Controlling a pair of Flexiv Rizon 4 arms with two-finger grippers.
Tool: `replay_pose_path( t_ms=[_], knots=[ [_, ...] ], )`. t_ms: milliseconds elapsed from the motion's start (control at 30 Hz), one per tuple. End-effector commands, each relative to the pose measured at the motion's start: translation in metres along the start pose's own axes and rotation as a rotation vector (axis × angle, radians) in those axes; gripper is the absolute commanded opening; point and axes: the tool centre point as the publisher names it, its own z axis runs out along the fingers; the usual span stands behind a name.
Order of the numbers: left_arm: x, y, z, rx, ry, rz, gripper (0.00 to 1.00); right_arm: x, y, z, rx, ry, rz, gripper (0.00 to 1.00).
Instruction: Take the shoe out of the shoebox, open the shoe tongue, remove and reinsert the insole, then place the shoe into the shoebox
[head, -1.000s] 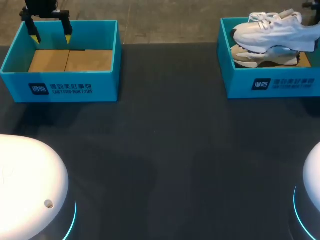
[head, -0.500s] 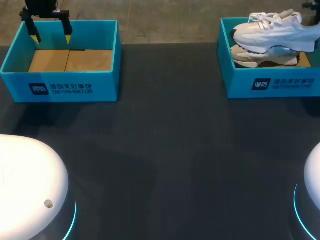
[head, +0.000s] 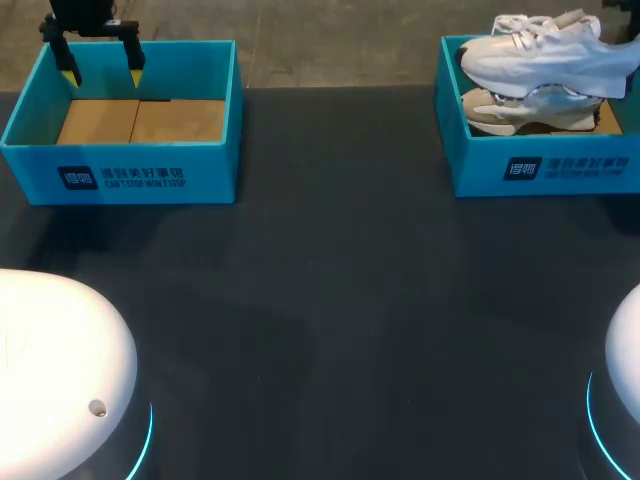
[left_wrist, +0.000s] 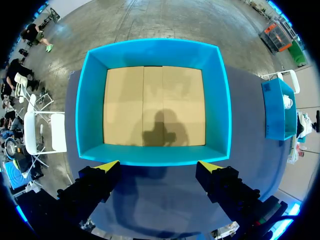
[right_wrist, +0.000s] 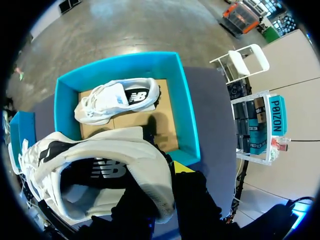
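Note:
A white shoe (head: 545, 60) hangs just above the right blue shoebox (head: 540, 170), toe toward the left. My right gripper (right_wrist: 167, 170) is shut on its heel collar, one yellow tip showing beside the white rim of the shoe (right_wrist: 100, 165). A second white shoe (right_wrist: 117, 100) stands upright on the cardboard floor of the shoebox (right_wrist: 187, 125), also seen under the lifted one as the second shoe (head: 530, 112). My left gripper (head: 102, 72) is open at the far edge of the left blue box (head: 120, 175), nothing between its fingers.
The left blue box (left_wrist: 155, 50) holds only its cardboard floor and lies ahead of my left gripper (left_wrist: 159, 166). The dark table (head: 330, 300) stretches between and in front of the two boxes.
The held shoe has risen a little above the right shoebox and levelled out. My left arm has not moved.

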Motion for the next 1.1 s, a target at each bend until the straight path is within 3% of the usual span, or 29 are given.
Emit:
replay_pose_path(
  t_ms=[33,467,1100],
  knots=[
    [0.000,0.000,0.000,0.000,0.000,0.000,1.00,0.008,-0.028,-0.015,-0.020,-0.006,-0.003,0.00],
    [0.000,0.000,0.000,0.000,0.000,0.000,1.00,0.067,-0.104,-0.031,-0.052,-0.011,-0.061,0.00],
    [0.000,0.000,0.000,0.000,0.000,0.000,1.00,0.150,-0.222,-0.040,-0.040,-0.016,-0.013,0.00]
  ],
)
